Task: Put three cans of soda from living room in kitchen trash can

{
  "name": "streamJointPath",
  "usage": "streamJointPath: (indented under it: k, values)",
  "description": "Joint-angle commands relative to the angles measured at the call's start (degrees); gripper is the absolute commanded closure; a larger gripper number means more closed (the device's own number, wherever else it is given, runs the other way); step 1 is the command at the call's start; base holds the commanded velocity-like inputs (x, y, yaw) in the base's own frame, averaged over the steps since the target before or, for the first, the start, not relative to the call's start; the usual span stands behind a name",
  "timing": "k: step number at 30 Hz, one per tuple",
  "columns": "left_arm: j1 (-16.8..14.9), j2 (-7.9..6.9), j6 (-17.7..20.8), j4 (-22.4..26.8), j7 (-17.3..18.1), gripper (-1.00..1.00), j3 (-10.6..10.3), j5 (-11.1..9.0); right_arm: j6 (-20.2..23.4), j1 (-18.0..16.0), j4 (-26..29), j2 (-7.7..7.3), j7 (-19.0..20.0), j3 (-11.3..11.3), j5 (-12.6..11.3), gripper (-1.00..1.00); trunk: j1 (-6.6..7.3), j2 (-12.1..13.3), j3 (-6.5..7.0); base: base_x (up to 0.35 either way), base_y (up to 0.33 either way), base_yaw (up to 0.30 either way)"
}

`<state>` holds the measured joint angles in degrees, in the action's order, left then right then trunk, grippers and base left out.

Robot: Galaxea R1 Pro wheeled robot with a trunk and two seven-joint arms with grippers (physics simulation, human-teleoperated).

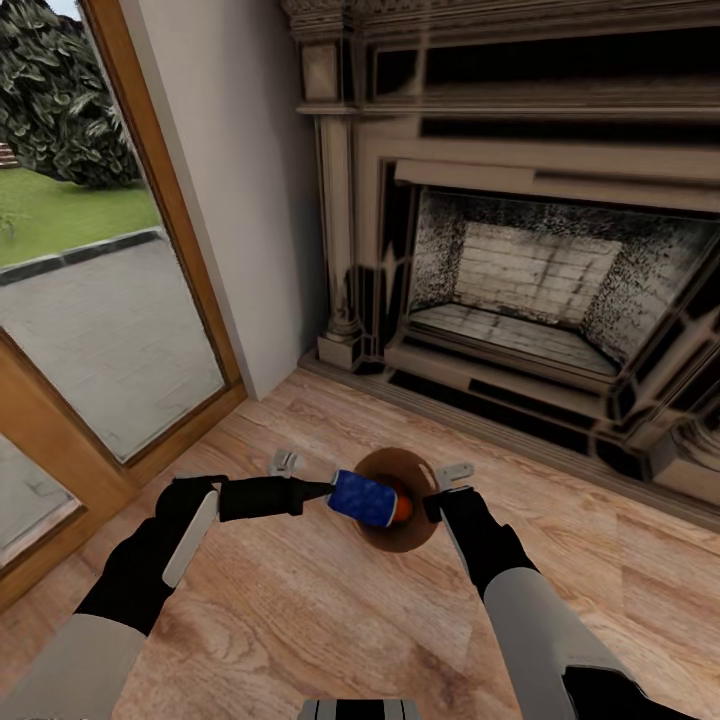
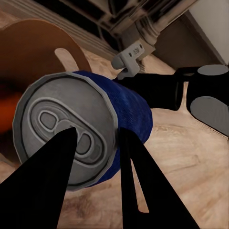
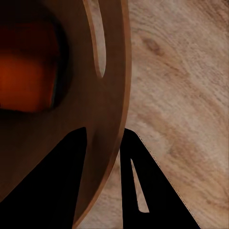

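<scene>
**Blue can poised over the bin, at least one orange can already inside**

Low in the centre of the head view, the trash can (image 1: pixel 400 535) hangs above the wood floor (image 1: pixel 300 620), held by the right gripper (image 1: pixel 432 500). In the right wrist view that gripper's two dark fingers (image 3: pixel 47 181) straddle the bin's coppery wall (image 3: pixel 107 143), one inside and one outside, pinching the rim. The room is the living room, judging by the dark ornate fireplace (image 1: pixel 520 260) in the upper right and the glass door (image 1: pixel 90 300) at the left; the kitchen is not in sight.

An orange can (image 1: pixel 401 511) shows inside the bin, peeking from behind the blue one, and an orange glow fills the bin's depth in the right wrist view. Whether that is one orange can or two cannot be told from here.

The left gripper (image 1: pixel 332 492) holds the dark blue can (image 1: pixel 364 498) lying sideways, right at the bin's mouth. In the left wrist view its fingers (image 2: pixel 47 181) are closed on the can's silvery top end (image 2: pixel 62 129), one across its lid and the other at its rim.

By this reckoning, the collecting is nearly done: the blue can needs releasing into the bin, and the bin itself must be carried to the kitchen.
</scene>
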<state>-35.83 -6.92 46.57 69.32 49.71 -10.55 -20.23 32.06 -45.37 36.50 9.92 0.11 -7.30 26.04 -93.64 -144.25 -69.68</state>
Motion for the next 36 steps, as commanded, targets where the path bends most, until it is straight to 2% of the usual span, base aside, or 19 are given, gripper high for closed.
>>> streamJointPath:
  k: [1, 16, 17, 36]
  values:
    - [0.0, 0.02, 0.0, -0.2, 0.0, 1.00, 0.0, -0.1, 0.0, 0.0, 0.1, 0.07, 0.1, 0.0, -0.4, 1.00, 0.01, 0.0, 0.01, 0.000, 0.000, 0.000]
    - [0.0, 1.06, -3.4, -4.8, -0.3, 1.00, -0.1, 0.0, 0.0, 0.0, -1.8, 0.08, 0.2, 0.3, -0.4, 1.00, 0.01, 0.0, 0.01, 0.000, 0.000, 0.000]
    - [0.0, 1.11, -3.7, -4.9, -0.3, -1.00, -0.1, 0.0, 0.0, 0.0, -1.8, 0.08, 0.2, 0.3, -0.4, 1.00, 0.01, 0.0, 0.01, 0.000, 0.000, 0.000]
    - [0.0, 1.21, -4.6, -5.0, -0.3, -1.00, -0.5, -0.1, 0.0, 0.0, -1.9, 0.08, 0.2, 0.4, -0.4, 1.00, 0.01, 0.0, 0.01, 0.000, 0.000, 0.000]
